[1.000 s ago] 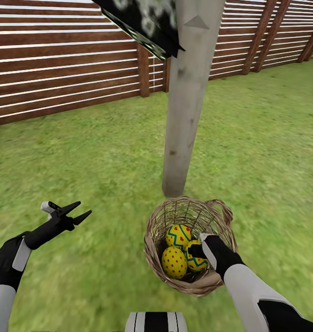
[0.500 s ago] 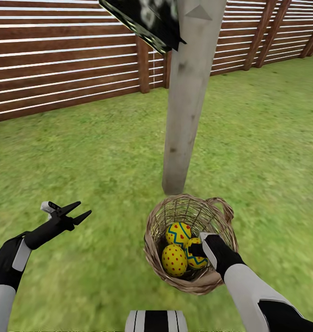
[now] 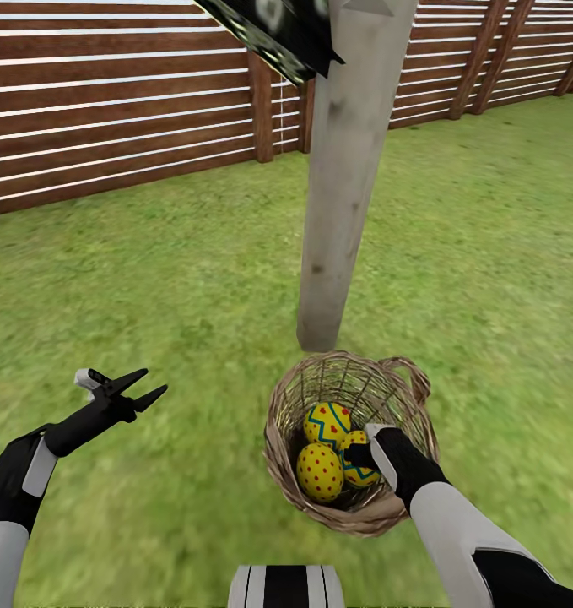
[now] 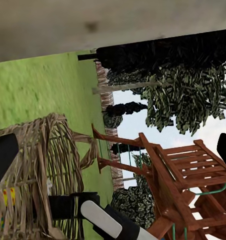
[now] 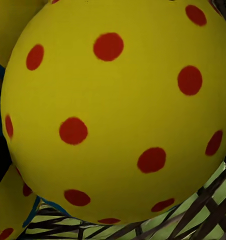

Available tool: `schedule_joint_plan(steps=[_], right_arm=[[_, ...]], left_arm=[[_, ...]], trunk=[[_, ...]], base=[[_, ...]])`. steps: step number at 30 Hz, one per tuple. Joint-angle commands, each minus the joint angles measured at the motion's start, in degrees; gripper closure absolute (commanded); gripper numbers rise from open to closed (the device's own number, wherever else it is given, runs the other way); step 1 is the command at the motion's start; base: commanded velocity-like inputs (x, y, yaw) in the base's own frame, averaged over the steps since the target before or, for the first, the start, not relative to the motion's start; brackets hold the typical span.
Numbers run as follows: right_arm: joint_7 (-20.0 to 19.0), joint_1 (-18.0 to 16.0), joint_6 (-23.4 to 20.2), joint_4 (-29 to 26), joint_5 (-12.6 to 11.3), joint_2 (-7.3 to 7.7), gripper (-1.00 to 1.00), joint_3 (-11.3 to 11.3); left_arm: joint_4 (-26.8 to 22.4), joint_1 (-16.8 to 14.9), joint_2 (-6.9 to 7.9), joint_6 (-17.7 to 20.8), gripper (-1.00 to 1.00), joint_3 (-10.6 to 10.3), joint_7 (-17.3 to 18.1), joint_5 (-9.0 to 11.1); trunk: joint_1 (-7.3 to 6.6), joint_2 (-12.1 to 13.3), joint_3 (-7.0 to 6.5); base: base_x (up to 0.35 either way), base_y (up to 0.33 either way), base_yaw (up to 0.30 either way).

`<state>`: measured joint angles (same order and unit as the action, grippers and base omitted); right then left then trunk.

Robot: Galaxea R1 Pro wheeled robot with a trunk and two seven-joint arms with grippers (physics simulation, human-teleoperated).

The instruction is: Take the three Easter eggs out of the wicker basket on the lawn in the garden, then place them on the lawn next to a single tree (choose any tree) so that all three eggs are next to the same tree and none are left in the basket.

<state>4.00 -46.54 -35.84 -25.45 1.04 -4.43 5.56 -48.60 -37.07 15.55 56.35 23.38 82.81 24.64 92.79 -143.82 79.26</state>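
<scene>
Basket: the wicker basket [image 3: 351, 445] sits on the lawn [image 3: 151, 279] in the lower middle of the head view, right at the foot of the tree, loop handle at its upper right rim. In the left wrist view the basket [image 4: 40, 170] is at the lower left, weave nice and clear.

Eggs: all three Easter eggs are in the basket. One with a blue zigzag [image 3: 327, 423] is toward the back, a red-dotted one [image 3: 320, 474] is in front on the left, and the third [image 3: 358, 466] is tucked against the right gripper, partly covered by it. The eggs look like they're touching each other.

Right gripper: the right gripper [image 3: 364, 458] is down inside the basket, pressed up against that third egg. Fingertips are buried between eggs, so honestly can't tell if they're apart or clamped. Its wrist camera is jammed up against a yellow egg with red dots [image 5: 117, 110], with bits of basket twig along the bottom edge.

Left gripper: the left gripper [image 3: 138, 388] hangs over bare grass at the lower left of the head view, well apart from the basket, fingers spread, nothing in them.

Tree: the tree [image 3: 341, 177] has a pale trunk running from the top centre down to the grass just behind the basket, dark foliage at the very top.

Background: brown slat fence [image 3: 109, 101] across the top of the head view; a red-brown playset [image 4: 177, 175] in the left wrist view.
</scene>
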Motion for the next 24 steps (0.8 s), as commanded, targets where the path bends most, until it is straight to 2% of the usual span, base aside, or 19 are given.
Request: schedule_joint_plan(steps=[1,5,11,24], right_arm=[[0.31,0.04,-0.28,0.67,0.72,-0.05,1.00,0.33],[0.31,0.04,-0.28,0.67,0.73,-0.05,1.00,0.33],[0.31,0.04,-0.28,0.67,0.72,-0.05,1.00,0.33],[0.31,0.04,-0.37,0.68,0.72,-0.05,1.00,0.33]], left_arm=[[-0.01,-0.02,0.01,0.62,-1.00,0.00,0.16,0.06],[0.07,-0.02,0.01,0.61,-1.00,0.00,0.16,0.06],[0.07,-0.02,0.01,0.62,-1.00,-0.05,0.08,0.06],[-0.01,-0.02,-0.06,0.61,-1.00,-0.26,-0.02,-0.03]], trunk=[[0.02,0.00,0.06],[0.04,-0.02,0.28],[-0.04,0.02,-0.39],[-0.37,0.20,-3.27]], base=[[0.000,0.000,0.000],[0.000,0.000,0.000],[0.000,0.000,0.000],[0.000,0.000,0.000]])
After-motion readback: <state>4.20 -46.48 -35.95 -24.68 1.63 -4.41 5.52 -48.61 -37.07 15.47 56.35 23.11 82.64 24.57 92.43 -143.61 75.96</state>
